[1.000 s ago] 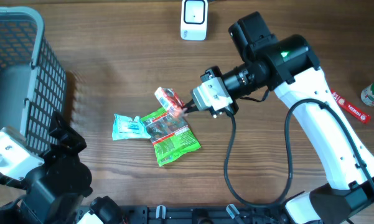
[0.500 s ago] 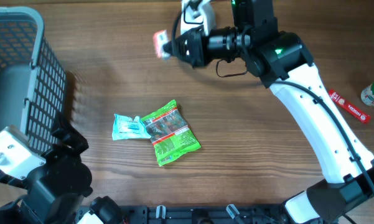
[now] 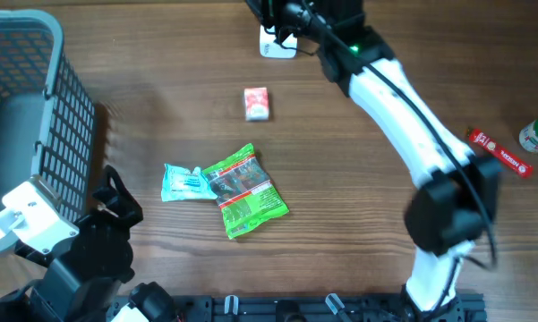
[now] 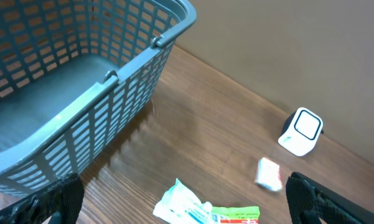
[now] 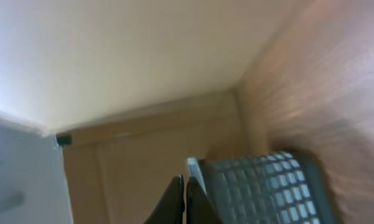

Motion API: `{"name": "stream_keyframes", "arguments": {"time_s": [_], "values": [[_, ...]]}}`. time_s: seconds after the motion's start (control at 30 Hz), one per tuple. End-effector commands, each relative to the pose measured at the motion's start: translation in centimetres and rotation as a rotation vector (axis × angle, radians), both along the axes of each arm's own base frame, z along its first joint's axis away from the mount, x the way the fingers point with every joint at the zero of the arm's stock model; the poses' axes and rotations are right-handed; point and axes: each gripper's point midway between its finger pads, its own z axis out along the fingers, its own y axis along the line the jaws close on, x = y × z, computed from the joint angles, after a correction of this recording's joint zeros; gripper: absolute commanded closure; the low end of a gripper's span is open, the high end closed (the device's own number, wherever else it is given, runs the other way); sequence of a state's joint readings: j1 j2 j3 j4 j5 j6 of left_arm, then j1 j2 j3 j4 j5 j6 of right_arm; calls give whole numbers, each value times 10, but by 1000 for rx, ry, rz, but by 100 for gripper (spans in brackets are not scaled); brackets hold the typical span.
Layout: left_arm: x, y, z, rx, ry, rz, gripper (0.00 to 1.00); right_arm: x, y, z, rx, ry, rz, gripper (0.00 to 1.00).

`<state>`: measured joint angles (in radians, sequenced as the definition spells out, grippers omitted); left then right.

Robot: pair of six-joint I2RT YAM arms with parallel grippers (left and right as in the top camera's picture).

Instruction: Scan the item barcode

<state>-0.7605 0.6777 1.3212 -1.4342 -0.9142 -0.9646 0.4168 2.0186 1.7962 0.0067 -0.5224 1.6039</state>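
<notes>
A: Checking scan step: item (image 3: 256,103) lies loose on table (image 3: 358,224), near scanner (image 3: 278,40), in neither gripper.
B: Jaws: right gripper (image 5: 185,182) together, empty; left gripper (image 4: 182,182) apart. Judged next: grasp item, present barcode to scanner.

A big grey-blue plastic basket (image 4: 112,118) stands on a brown wooden table (image 4: 199,118). Right of it sit a small white box (image 4: 300,131) and a little red-and-white packet (image 4: 269,173). Below, a light blue wrapper (image 4: 179,204) touches a green packet (image 4: 238,216).
</notes>
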Motion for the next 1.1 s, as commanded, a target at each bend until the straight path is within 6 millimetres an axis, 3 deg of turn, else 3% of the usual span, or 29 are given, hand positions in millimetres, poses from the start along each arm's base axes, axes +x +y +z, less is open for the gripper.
{"name": "stream_keyframes", "arguments": {"time_s": [0.0,0.03,0.1,0.13,0.2,0.27,0.43,0.5,0.6,0.77,0.9,0.97,1.07], "values": [[1,-5,-4,-12,13,-14,0,6,-4,-62,-59,101,79,95],[1,-5,-4,-12,13,-14,0,6,-8,-75,-135,89,67,95],[1,-5,-4,-12,13,-14,0,1,-10,-85,-252,23,89,84],[1,-5,-4,-12,13,-14,0,-6,-7,-90,-313,-30,137,69],[1,-5,-4,-12,13,-14,0,-17,-5,-103,-402,-83,212,30],[1,-5,-4,-12,13,-14,0,-29,-8,-122,-509,-90,267,15],[1,-5,-4,-12,13,-14,0,-47,-27,-168,-839,-50,262,11],[1,-5,-4,-12,13,-14,0,-52,-37,-184,-1047,-54,214,19],[1,-5,-4,-12,13,-14,0,-59,-29,-187,-1230,-153,225,23],[1,-5,-4,-12,13,-14,0,-57,-29,-203,-1581,-330,279,17],[1,-5,-4,-12,13,-14,0,-56,-37,-246,-1699,-315,380,18],[1,-5,-4,-12,13,-14,0,-58,-38,-257,-1711,-303,405,21],[1,-5,-4,-12,13,-14,0,-62,-30,-257,-1707,-319,415,22]]}}
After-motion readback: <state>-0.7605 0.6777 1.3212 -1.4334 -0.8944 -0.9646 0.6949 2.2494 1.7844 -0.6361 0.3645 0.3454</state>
